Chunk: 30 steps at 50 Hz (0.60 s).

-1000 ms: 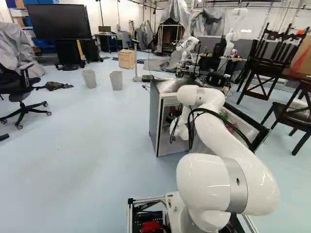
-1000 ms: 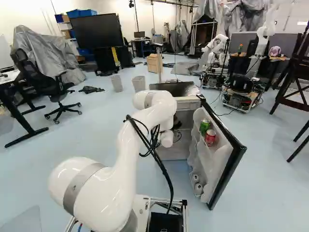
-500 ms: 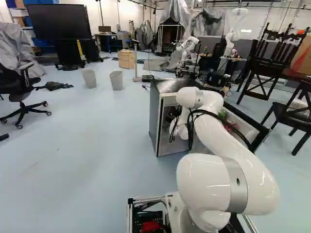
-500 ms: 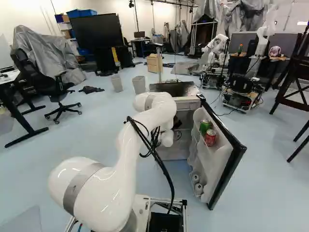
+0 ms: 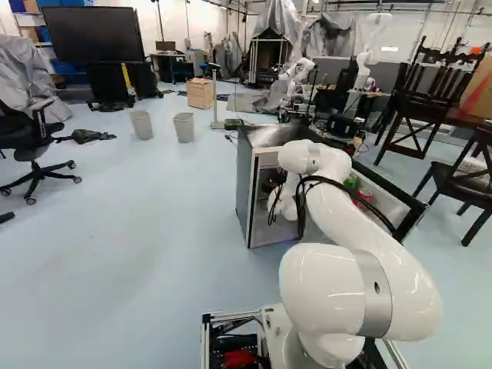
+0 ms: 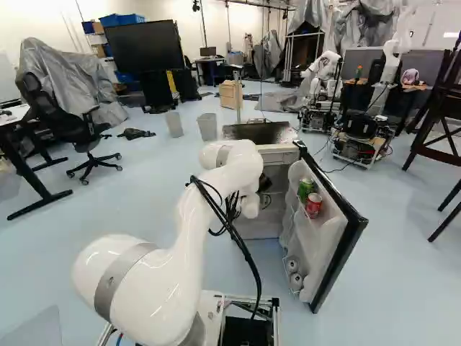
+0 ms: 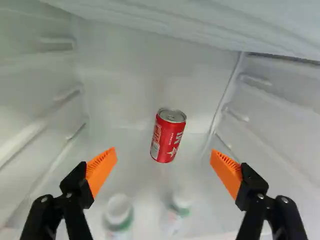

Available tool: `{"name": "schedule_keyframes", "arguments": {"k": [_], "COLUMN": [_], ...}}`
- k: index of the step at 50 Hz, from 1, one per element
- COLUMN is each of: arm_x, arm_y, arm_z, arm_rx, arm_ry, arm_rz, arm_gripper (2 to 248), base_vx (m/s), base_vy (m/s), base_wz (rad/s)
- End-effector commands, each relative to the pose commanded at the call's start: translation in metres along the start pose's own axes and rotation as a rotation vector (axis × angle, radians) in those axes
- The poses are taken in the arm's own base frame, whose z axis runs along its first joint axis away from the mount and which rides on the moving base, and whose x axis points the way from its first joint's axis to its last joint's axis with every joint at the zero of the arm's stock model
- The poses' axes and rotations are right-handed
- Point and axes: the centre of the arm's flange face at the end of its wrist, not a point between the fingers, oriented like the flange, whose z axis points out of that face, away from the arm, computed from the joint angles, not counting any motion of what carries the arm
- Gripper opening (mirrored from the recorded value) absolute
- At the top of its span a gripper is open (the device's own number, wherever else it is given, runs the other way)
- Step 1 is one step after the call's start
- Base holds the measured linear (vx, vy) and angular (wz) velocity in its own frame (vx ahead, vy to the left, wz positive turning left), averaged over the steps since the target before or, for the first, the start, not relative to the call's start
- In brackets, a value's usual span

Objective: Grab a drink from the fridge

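Observation:
At the fridge (image 6: 254, 231), the black gripper (image 6: 265, 183) is partly seen inside the compartment in the right base view, mostly hidden by the arm. The wrist view shows the gripper (image 7: 164, 154) open, its orange pads wide apart with nothing held. A red can (image 7: 168, 136) stands upright ahead of it, near the back wall and in line with the gap. Two white-capped bottles, one (image 7: 118, 212) and another (image 7: 179, 205), are blurred beneath and between the fingers. The open door's shelf holds a green can (image 6: 305, 189) and a red can (image 6: 313, 205).
The fridge door (image 6: 337, 241) stands open to the arm's right. Shelf ribs line the compartment's side walls (image 7: 280, 115), and a white ledge (image 7: 200, 25) spans above the red can. Several more containers sit low in the door. Another robot (image 6: 360, 137) stands beyond the fridge.
The arm's upper bend has sunk slightly, uncovering more of the fridge top and the door cans in the left base view. The base has not moved.

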Motion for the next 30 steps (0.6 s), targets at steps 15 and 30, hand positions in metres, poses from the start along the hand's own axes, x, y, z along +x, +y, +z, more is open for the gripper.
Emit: {"name": "schedule_keyframes", "arguments": {"k": [15, 30], "arm_x": [-0.002, -0.005], "arm_y": [0.0, -0.001], "arm_z": [0.008, 0.016], "arm_rx": [-0.002, -0.003], "arm_ry": [0.018, 0.034], "arm_rz": [-0.004, -0.008], "arm_gripper": [247, 247], "base_vx": [0.0, 0.0], "base_vy": [0.0, 0.0], "base_wz": [0.0, 0.0]}}
